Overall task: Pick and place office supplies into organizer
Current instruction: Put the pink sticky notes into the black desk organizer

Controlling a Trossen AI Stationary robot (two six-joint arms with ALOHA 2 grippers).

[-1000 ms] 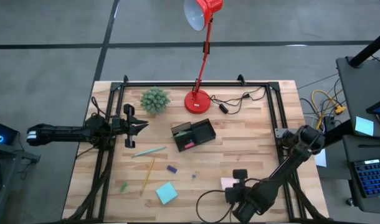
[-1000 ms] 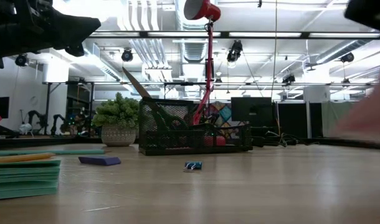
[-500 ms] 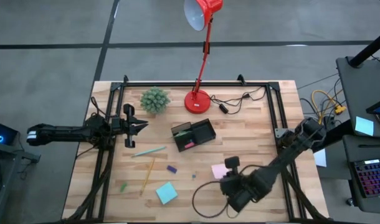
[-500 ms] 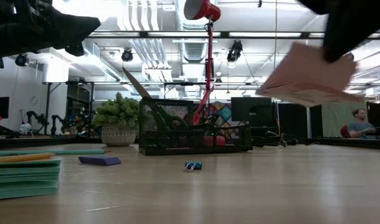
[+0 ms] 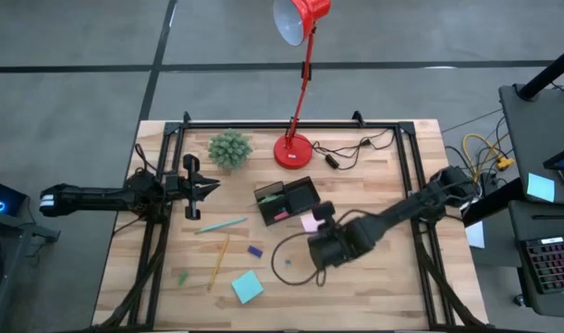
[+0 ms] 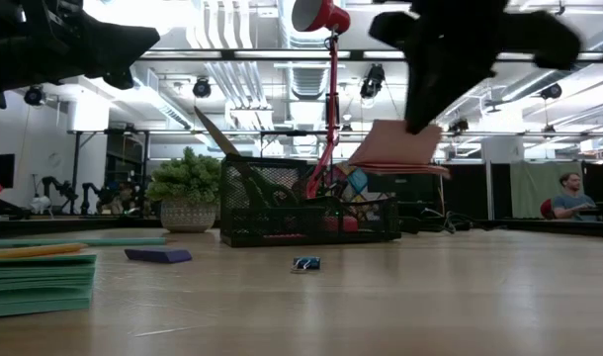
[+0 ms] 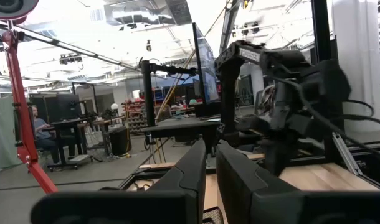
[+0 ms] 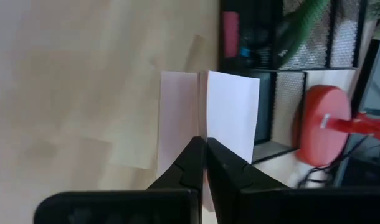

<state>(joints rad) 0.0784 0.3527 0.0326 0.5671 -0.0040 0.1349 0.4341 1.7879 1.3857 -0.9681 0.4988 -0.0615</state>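
The right gripper (image 5: 312,220), jaws pinching the pink sticky-note pad (image 5: 309,223) by one edge, hangs mid-frame just beside the organizer (image 5: 288,200). The tilted pad could catch the wall and slip out. A second ago it was lower right. The left gripper (image 5: 208,185) waits, jaws pressed together.

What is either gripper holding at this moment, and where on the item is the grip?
The right gripper pinches the pink sticky-note pad by one edge, in the air beside the organizer. The left gripper holds nothing.
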